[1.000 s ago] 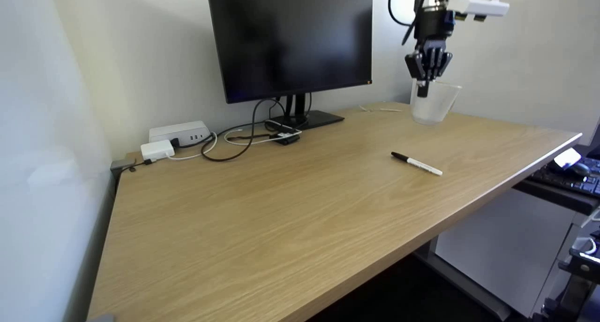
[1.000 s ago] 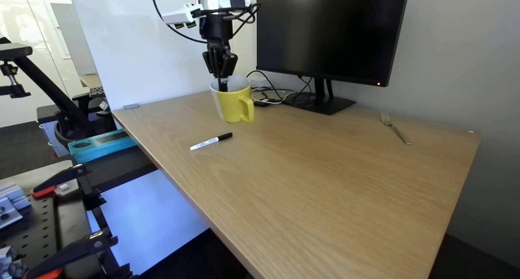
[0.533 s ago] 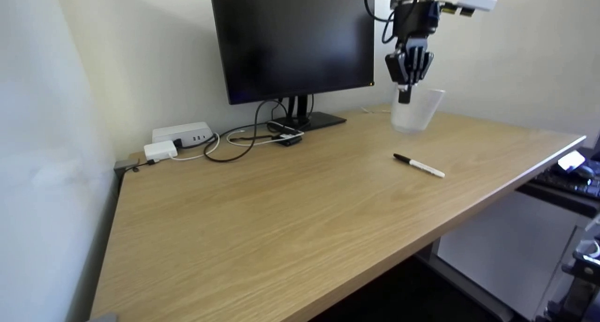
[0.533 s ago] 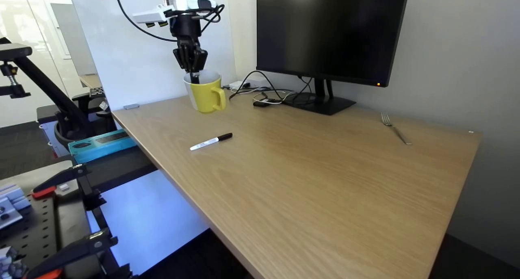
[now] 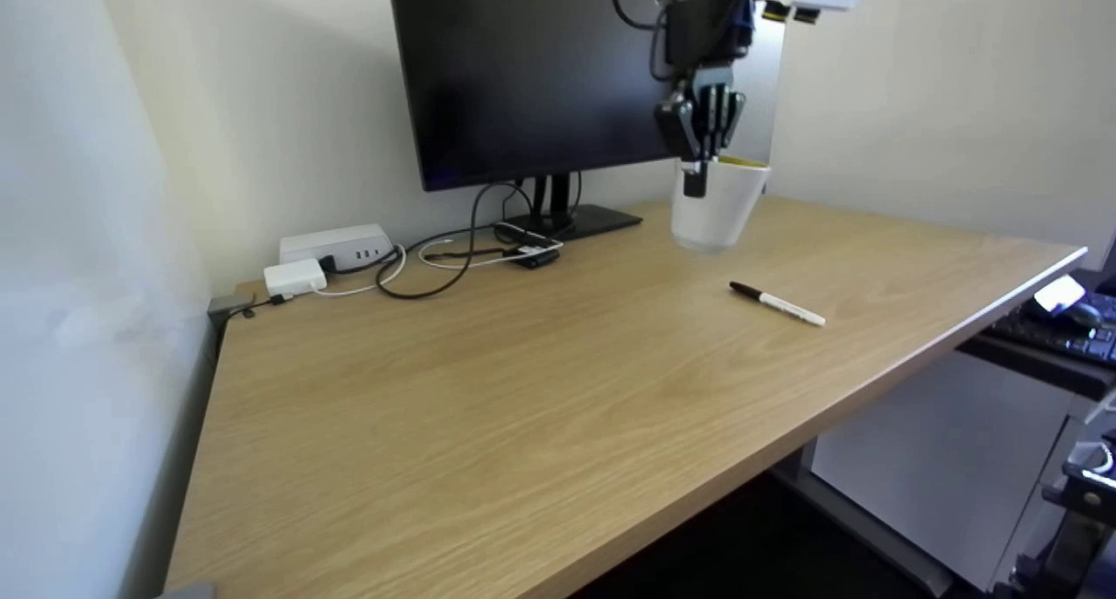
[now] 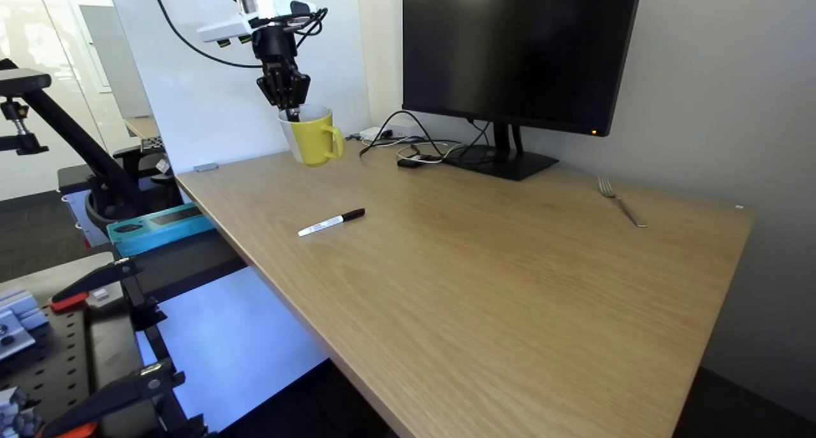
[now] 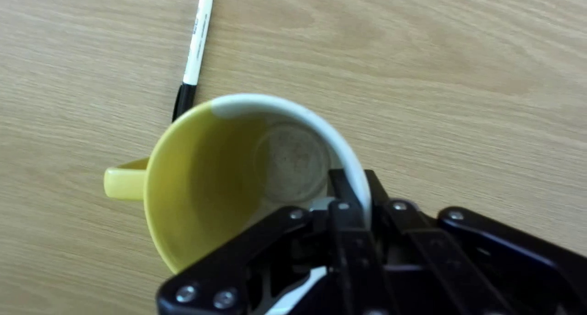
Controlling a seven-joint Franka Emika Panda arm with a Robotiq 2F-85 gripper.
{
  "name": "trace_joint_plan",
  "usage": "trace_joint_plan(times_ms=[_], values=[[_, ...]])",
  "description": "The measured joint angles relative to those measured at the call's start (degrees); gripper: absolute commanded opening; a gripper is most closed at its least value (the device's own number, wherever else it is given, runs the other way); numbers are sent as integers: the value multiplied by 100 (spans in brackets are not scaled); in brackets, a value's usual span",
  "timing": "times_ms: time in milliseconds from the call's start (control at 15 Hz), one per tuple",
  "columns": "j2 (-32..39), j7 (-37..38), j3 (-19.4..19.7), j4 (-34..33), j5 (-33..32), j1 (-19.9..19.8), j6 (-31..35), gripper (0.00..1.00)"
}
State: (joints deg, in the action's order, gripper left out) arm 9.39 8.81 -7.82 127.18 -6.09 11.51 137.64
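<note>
- The gripper is clamped on the rim of the yellow-and-white mug in the wrist view: one of its fingers reaches inside, its partner stands against the outer wall, both on the white side.
- Also there, the yellow handle points away from the grip, and a white marker lies on the wooden desktop, its black cap end partly hidden by the mug.
- In an exterior view, the mug is held above the desktop, slightly tilted, just below the right end of the monitor; a white box with ports stands at the back, near a smaller white box.
- In an exterior view, the mug shows its yellow side and handle; a fork lies to the right of the monitor, a turquoise box beyond the desktop's edge.
</note>
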Motion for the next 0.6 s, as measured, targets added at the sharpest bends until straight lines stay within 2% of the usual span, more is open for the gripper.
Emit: trace_joint_plan(times_ms=[600], values=[[1211, 338, -38, -1343, -611, 492, -538, 2]])
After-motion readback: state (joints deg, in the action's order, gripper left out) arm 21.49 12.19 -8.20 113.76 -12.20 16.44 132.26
